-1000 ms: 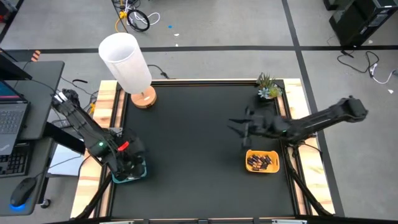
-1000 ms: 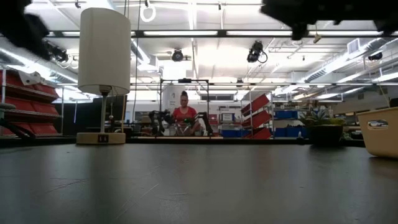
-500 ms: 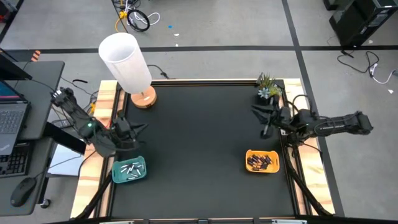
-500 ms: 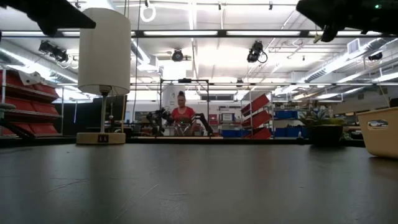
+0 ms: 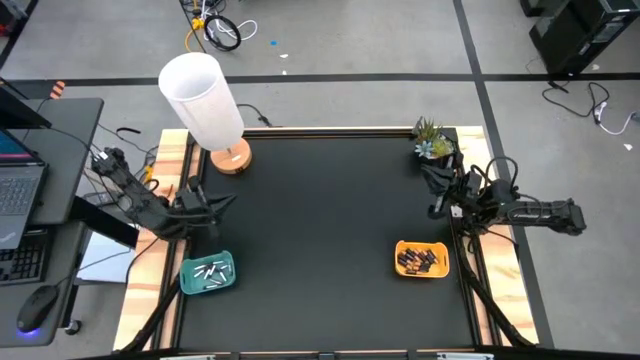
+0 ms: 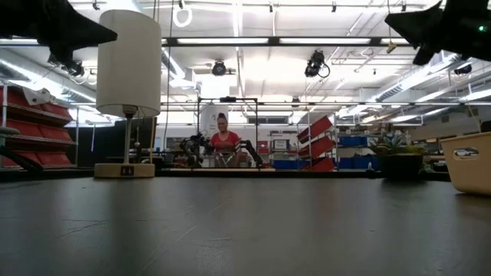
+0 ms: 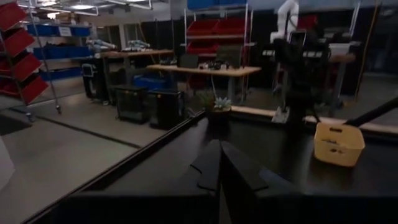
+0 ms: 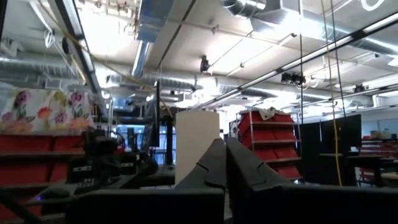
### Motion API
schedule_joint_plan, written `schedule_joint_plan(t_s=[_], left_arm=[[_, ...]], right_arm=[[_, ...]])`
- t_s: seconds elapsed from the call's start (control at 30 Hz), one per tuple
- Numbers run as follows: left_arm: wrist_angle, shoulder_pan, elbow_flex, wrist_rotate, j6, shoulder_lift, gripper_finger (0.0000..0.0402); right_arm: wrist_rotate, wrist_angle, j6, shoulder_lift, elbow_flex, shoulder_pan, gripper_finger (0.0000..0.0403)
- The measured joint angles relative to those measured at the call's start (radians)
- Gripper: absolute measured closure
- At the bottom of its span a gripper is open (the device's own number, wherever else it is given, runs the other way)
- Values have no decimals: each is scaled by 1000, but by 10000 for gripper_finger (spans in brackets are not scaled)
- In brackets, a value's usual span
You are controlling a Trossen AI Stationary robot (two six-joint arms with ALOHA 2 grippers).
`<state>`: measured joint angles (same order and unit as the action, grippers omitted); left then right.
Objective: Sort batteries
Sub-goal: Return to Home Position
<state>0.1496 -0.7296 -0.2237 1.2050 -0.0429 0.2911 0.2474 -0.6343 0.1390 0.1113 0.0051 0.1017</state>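
the left gripper hangs over the left edge of the black table, between the base of the white lamp and the green tray, apart from both. in its wrist view the two fingers are pressed together along a thin seam, with nothing between them. the right gripper is at the table's right edge, between the small potted plant and the yellow tray, touching neither. its fingers meet in the same way, closed tight and empty

the pale batteries lie loosely heaped inside the green tray, near the table's front left corner. the dark batteries lie piled inside the yellow tray, near the front right. no battery shows on the bare table top between the trays

in the low view both arms show only as dark shapes in the upper corners, well above the table. far off in the room behind, a person in a red top is at a workbench
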Motion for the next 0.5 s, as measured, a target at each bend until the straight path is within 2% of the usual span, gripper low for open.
schedule_joint_plan(t_s=[0.33,0.4,0.5], left_arm=[[42,0,162,-20,-34,-180,381],[47,3,207,-20,-23,-200,381],[-31,3,215,8,50,-216,381]], right_arm=[[0,165,71,-70,0,2,402],[13,210,84,-70,0,2,402],[23,249,93,-70,0,2,402]])
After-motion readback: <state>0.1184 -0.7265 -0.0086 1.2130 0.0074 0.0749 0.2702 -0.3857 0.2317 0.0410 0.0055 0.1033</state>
